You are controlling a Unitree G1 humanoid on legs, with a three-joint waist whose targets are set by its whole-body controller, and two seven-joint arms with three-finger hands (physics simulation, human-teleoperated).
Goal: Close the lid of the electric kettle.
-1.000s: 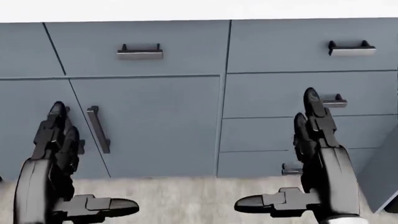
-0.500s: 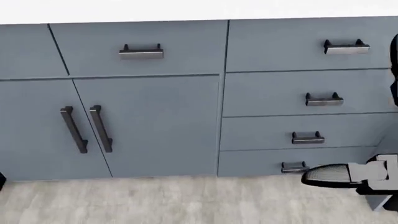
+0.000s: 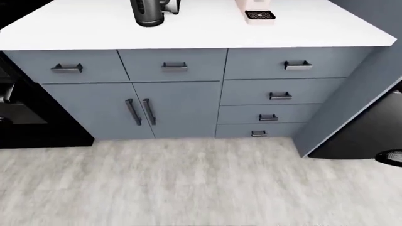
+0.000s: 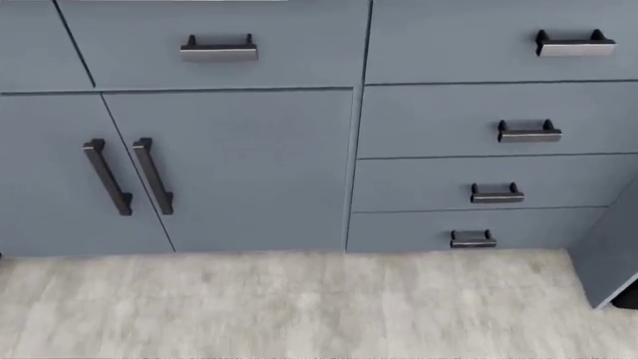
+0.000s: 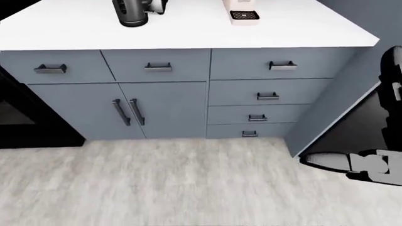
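Note:
The black electric kettle [image 3: 149,12] stands on the white counter [image 3: 207,35] at the top left of the left-eye view. Its top is cut off by the picture's edge, so the lid is hidden. My right hand [image 5: 355,117] enters the right-eye view at the right edge, far to the right of the kettle and below counter height. It is open and holds nothing: the thumb [image 5: 326,161] points left and the fingers [image 5: 392,70] point up. My left hand is in none of the views. The head view shows only cabinet fronts [image 4: 239,164] and floor.
A pale coffee machine [image 3: 256,11] stands on the counter right of the kettle. Grey doors and drawers [image 3: 279,96] fill the cabinet below. A black oven [image 3: 25,113] flanks it on the left and a dark appliance [image 3: 367,127] on the right. Pale wood floor [image 3: 188,183] lies below.
Both hands have left the head view: the left one first, then the right one off to the right. The cabinet fronts have shifted up in the picture, so the camera has moved.

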